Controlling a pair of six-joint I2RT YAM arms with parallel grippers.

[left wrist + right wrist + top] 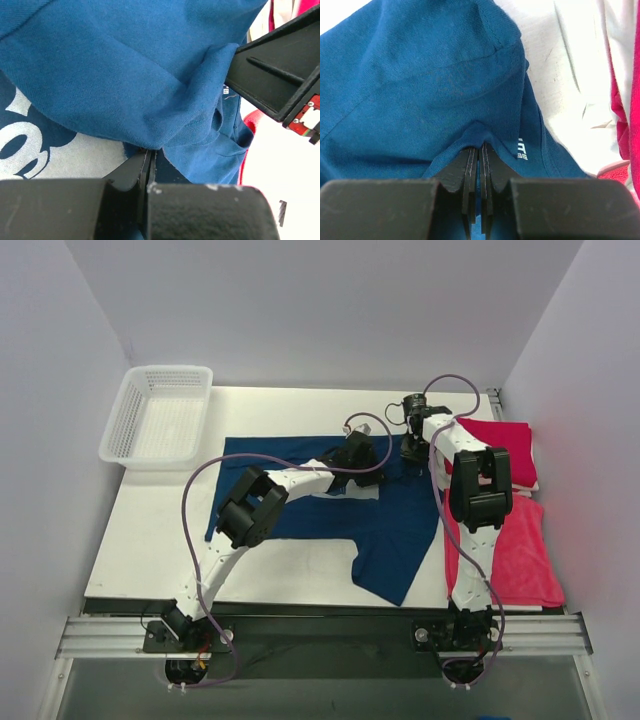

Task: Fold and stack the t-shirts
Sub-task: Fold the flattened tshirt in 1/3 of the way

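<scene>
So, the navy tee (400,530) is spread across the middle of the desk (150,540), with one flap pointing down toward the lower centre of the top view. The left pincer (150,159) is clamped tight on a bunched fold of it. In the left wrist view the cloth is seen puckering right at the tips, and the pale print (30,145) is seen at the lower left. The right pincer (479,150) is closed down on the navy tee too, with a little tent of fabric pinched at the tips, just beside a small white label (521,149). From the top, both are found near each other at the tee's upper edge, a bit right of centre.

The other shirts are kept off to the right. A folded red tee (505,438) is seen at the upper right, and a flat red tee (522,555) is laid out below it along the right edge, partly hidden by the right arm. Whether the navy tee's right edge overlaps the flat one can't be told. A white basket (160,420) is parked at the desk's upper left corner.
</scene>
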